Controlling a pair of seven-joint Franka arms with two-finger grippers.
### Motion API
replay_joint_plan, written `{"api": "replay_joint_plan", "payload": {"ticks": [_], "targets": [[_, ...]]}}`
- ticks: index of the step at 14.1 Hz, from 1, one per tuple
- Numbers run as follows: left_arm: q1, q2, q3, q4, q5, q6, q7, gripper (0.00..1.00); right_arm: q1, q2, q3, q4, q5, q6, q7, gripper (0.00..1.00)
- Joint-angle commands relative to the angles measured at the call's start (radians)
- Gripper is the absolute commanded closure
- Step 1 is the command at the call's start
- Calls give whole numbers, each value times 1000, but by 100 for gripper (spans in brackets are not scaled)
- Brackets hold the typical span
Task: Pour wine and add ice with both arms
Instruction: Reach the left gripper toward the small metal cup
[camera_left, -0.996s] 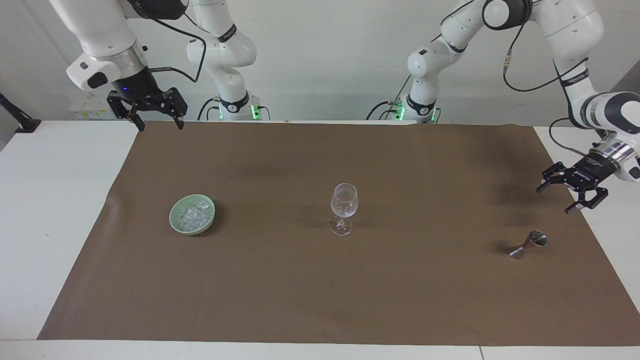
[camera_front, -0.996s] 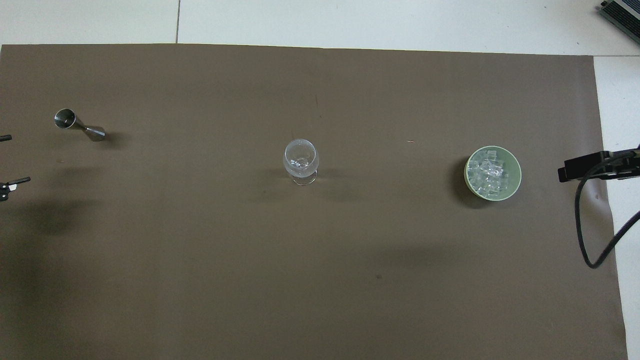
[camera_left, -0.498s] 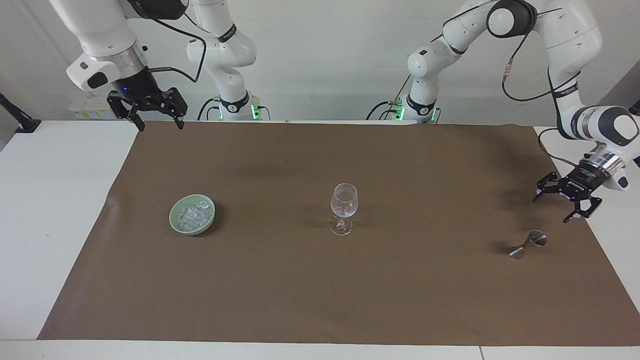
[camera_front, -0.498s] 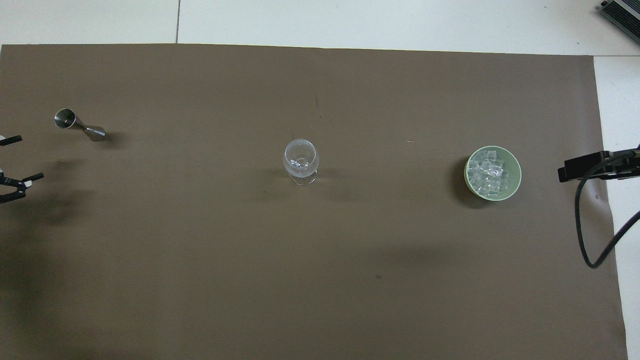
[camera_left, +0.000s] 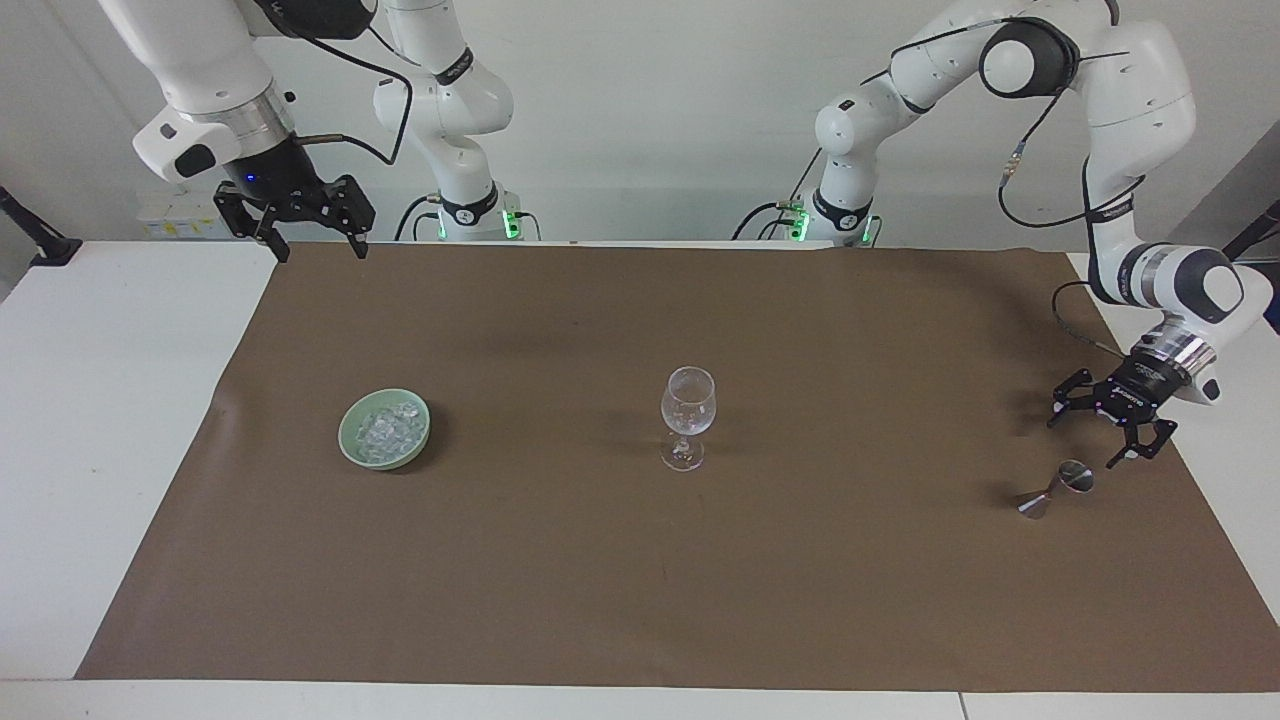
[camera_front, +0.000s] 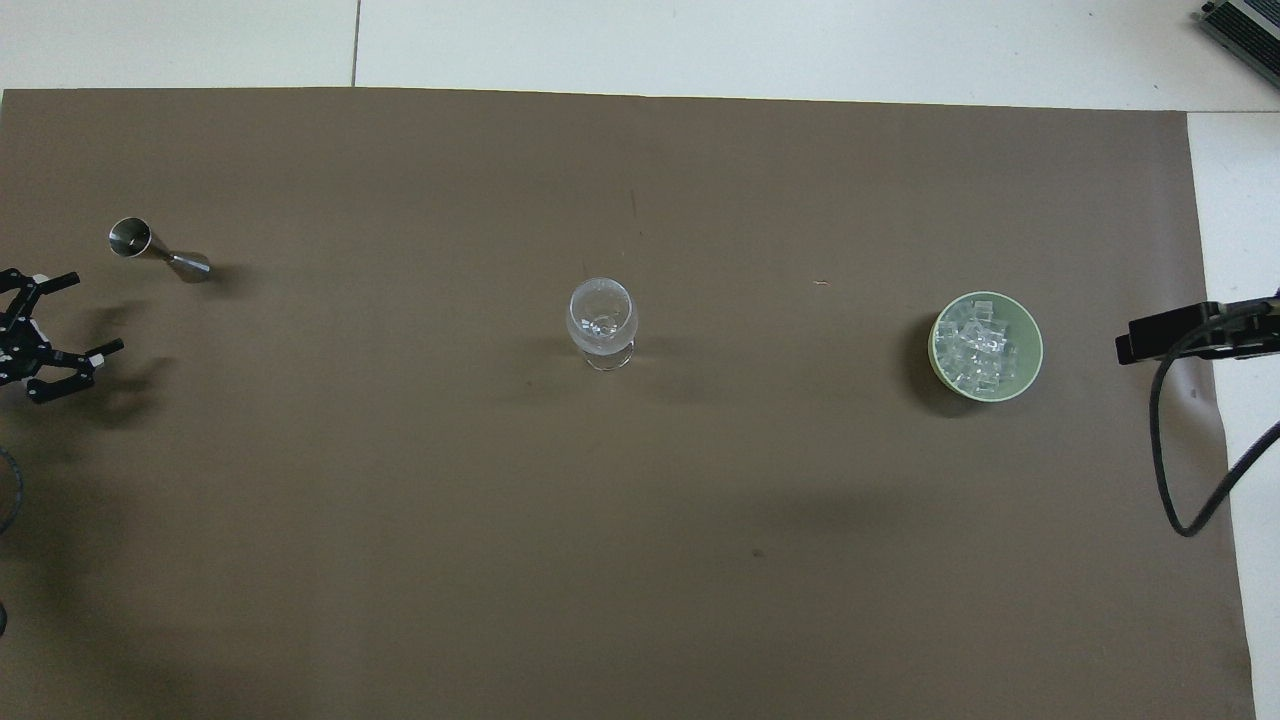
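Note:
A clear wine glass (camera_left: 688, 415) (camera_front: 602, 320) stands upright at the middle of the brown mat. The ice (camera_left: 383, 430) (camera_front: 975, 350) is heaped in a pale green bowl (camera_left: 343, 438) (camera_front: 1036, 345) toward the right arm's end. A small steel jigger (camera_left: 1058, 488) (camera_front: 158, 250) stands upright toward the left arm's end. My left gripper (camera_left: 1085, 442) (camera_front: 95, 312) hangs open low over the mat right beside the jigger, not touching it. My right gripper (camera_left: 322, 252) waits open, raised over the mat's corner by its base. The wine is out of view.
The brown mat (camera_left: 640, 580) (camera_front: 640, 560) covers most of the white table (camera_left: 110, 400). A black cable (camera_front: 1165, 450) loops down over the mat's edge at the right arm's end, close to the bowl.
The left gripper has come down and in from the table's end, ending up close beside the jigger. The right arm, glass, bowl and jigger have not moved.

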Motion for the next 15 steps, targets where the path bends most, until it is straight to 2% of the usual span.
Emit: {"api": "replay_joint_plan", "payload": {"ticks": [1,11,15], "targets": [[-5,9,-14,0,-63,44,6,0,-6,-20,2,-21,3,-4,-21,0],[-39,17,-37,0,-154,99,3,0,-6,-20,2,-21,3,-4,-21,0],[-40,44,-54,-5,-204,100,4,0,-6,-20,2,-21,3,-4,-21,0]]}}
